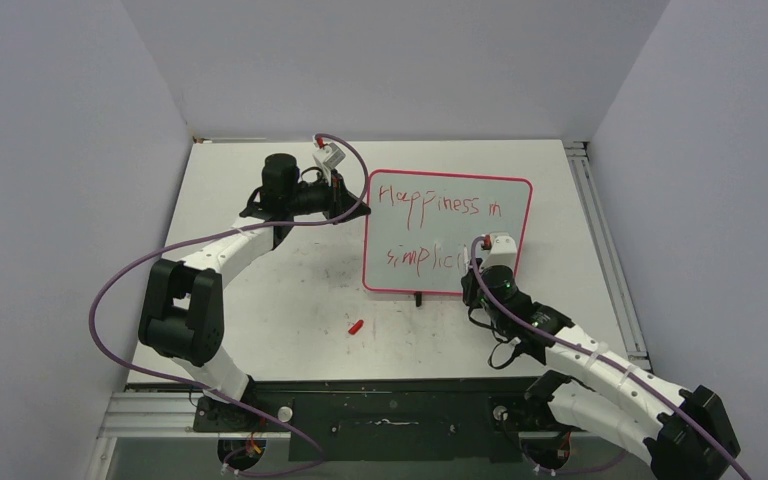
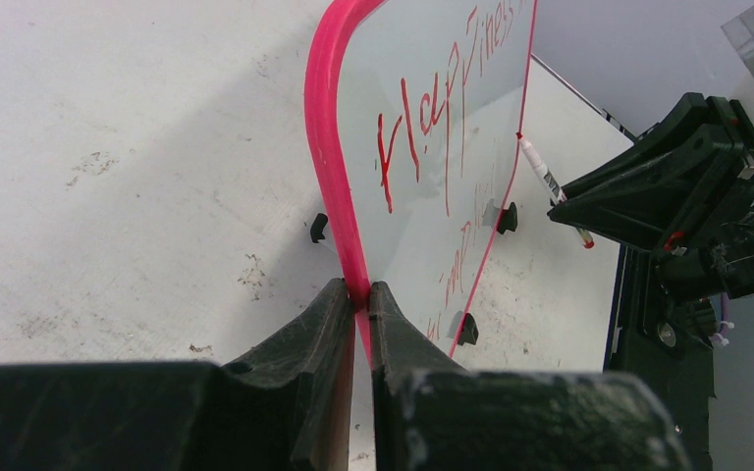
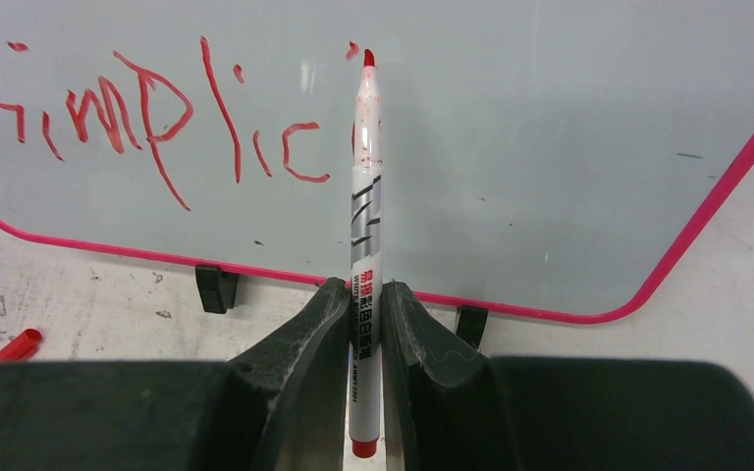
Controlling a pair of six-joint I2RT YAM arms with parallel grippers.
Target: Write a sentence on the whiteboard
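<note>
The whiteboard point(image 1: 440, 238) stands on the scuffed white table point(image 1: 260, 290), a little right of the middle and towards the far side, resting on small black clip feet point(image 3: 216, 287). The left claw point(image 2: 361, 294) reaches in from the board's left side, and its two fingers are pressed onto the pink rim at that edge, pinching it between them. The right claw point(image 3: 363, 294) comes in over the board's near right corner and grips a white marker point(image 3: 366, 177) around its lower barrel, fingers tight on both sides. The marker's red tip points out over the board surface.

The sentence point(image 1: 438, 205) is written in thin red strokes in two lines: the upper one reads "Happiness in", and the lower one reaches "simplici". The marker tip sits just past that last letter, beside a small red dot (whether the tip actually touches the surface cannot be told from these views).

A red cap point(image 1: 356, 326) lies loose on the table, in front of the board's near left corner and well apart from both claws
</note>
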